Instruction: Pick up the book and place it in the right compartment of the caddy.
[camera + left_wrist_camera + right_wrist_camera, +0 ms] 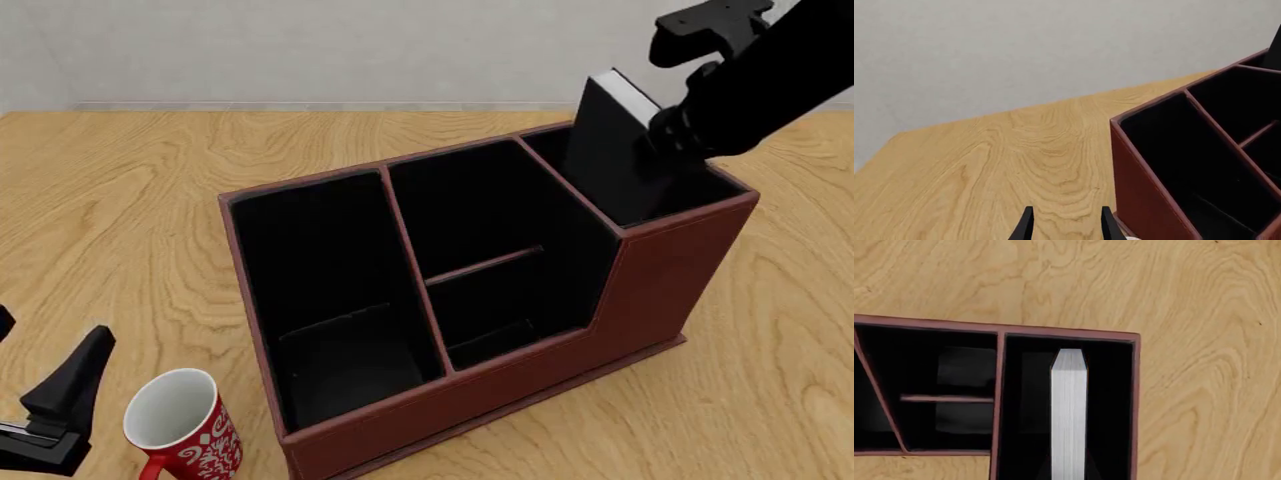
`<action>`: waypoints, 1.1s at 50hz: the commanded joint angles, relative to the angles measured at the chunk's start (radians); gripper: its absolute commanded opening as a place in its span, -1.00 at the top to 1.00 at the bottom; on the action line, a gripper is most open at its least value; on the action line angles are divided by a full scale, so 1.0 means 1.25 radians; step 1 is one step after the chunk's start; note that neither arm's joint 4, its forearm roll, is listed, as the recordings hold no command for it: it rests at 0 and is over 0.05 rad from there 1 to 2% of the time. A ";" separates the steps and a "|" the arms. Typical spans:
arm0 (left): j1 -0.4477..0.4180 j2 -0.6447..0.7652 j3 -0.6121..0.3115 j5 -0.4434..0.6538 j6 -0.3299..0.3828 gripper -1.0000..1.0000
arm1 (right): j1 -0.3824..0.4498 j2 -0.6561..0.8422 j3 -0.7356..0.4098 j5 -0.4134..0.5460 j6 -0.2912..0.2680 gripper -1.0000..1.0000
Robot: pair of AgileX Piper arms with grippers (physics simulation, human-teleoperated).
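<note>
The right gripper (663, 128) is clamped on the book (607, 150), which is held upright and partly sunk into the right compartment (1111, 405) of the caddy (654, 290). The left gripper (1064, 225) is parked low with jaws apart and nothing held, beside the mug (180, 425).

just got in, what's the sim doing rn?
The right gripper holds the black book upright, partly lowered into the right compartment of the maroon caddy; its upper part stands above the rim. The right wrist view shows the white page edge between the compartment walls. The left gripper is open and idle, low over the table beside the caddy, near a red-and-white mug.
</note>
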 commanded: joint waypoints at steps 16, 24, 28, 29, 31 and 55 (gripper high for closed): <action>-0.001 0.001 0.000 0.004 0.001 -1.00 | -0.017 0.014 0.082 -0.068 -0.002 1.00; 0.001 0.001 0.000 0.005 0.003 -1.00 | -0.007 0.022 0.095 -0.086 0.005 1.00; 0.000 0.001 0.000 0.006 0.004 -1.00 | -0.002 0.023 0.095 -0.088 0.009 1.00; 0.000 0.001 0.000 0.006 0.005 -1.00 | -0.003 0.024 0.094 -0.089 0.008 1.00; 0.000 0.001 0.000 0.006 0.005 -1.00 | -0.001 0.024 0.092 -0.087 0.010 1.00; 0.000 0.000 0.000 0.005 0.004 -1.00 | -0.001 0.020 0.080 -0.090 -0.004 -1.00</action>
